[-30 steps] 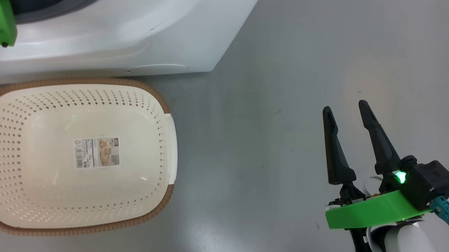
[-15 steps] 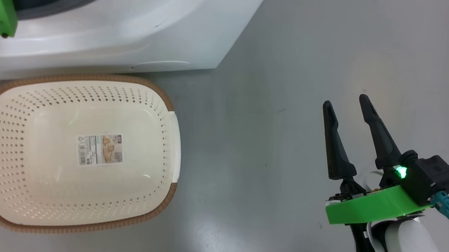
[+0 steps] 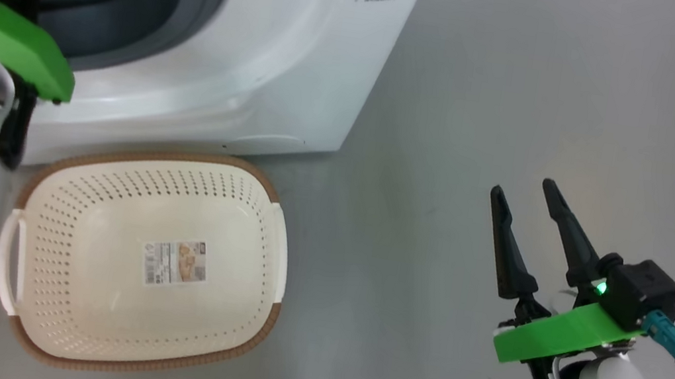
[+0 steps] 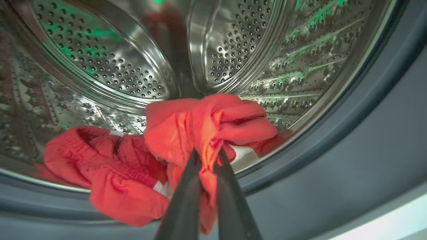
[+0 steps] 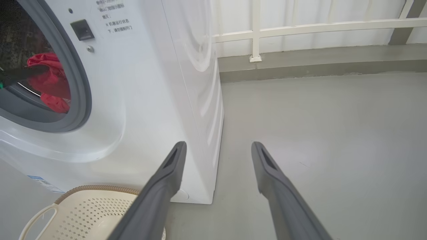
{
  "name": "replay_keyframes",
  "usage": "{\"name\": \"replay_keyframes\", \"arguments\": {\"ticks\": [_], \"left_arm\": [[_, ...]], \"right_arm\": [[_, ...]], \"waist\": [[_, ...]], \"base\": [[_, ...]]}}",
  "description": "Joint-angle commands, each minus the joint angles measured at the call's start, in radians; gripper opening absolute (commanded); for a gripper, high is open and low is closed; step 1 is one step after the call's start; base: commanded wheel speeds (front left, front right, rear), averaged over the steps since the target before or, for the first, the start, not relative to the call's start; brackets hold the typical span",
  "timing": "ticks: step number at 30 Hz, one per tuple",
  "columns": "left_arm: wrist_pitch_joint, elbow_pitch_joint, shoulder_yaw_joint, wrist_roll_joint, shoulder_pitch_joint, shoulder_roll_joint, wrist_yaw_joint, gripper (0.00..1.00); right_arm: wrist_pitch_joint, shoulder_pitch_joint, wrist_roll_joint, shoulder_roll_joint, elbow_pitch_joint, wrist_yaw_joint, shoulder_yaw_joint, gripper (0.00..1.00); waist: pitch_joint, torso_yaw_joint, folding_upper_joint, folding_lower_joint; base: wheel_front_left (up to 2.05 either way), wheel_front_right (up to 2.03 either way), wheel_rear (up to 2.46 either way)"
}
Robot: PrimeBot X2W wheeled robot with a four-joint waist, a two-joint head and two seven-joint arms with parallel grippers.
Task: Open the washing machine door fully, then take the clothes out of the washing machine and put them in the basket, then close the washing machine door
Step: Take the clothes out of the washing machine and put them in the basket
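My left gripper (image 4: 207, 154) is pinched shut on a fold of the red clothes (image 4: 213, 120) at the mouth of the washing machine (image 3: 248, 69), just inside its grey rubber ring (image 4: 350, 140). The bite looks thin (only an edge of fabric sits between the fingers), so I judge it could slip as I pull out. More red cloth (image 4: 100, 166) lies against the pinched piece in the drum (image 4: 110, 63). It may drag along and drop on the floor (image 3: 453, 133) in front of the washing machine, short of the basket (image 3: 106, 215), which sits empty below the opening. My right gripper (image 3: 522, 186) hangs open, well off to the washing machine's right.
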Motion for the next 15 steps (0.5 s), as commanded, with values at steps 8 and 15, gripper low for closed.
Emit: {"name": "replay_keyframes", "arguments": {"ticks": [8,15], "left_arm": [[-0.012,-0.238,0.104,0.014,0.211,0.016,-0.002,0.0],[-0.012,-0.412,0.175,0.045,0.352,-0.031,-0.005,0.0]], "right_arm": [[-0.006,0.064,-0.027,0.002,-0.004,0.006,-0.006,1.0],[-0.006,0.101,-0.041,0.002,-0.001,0.006,-0.025,1.0]], "waist": [[-0.13,0.048,-0.0001,-0.0001],[-0.183,0.078,-0.0001,-0.0001]], "base": [[0.0,0.0,0.0],[0.0,0.0,0.0]]}}
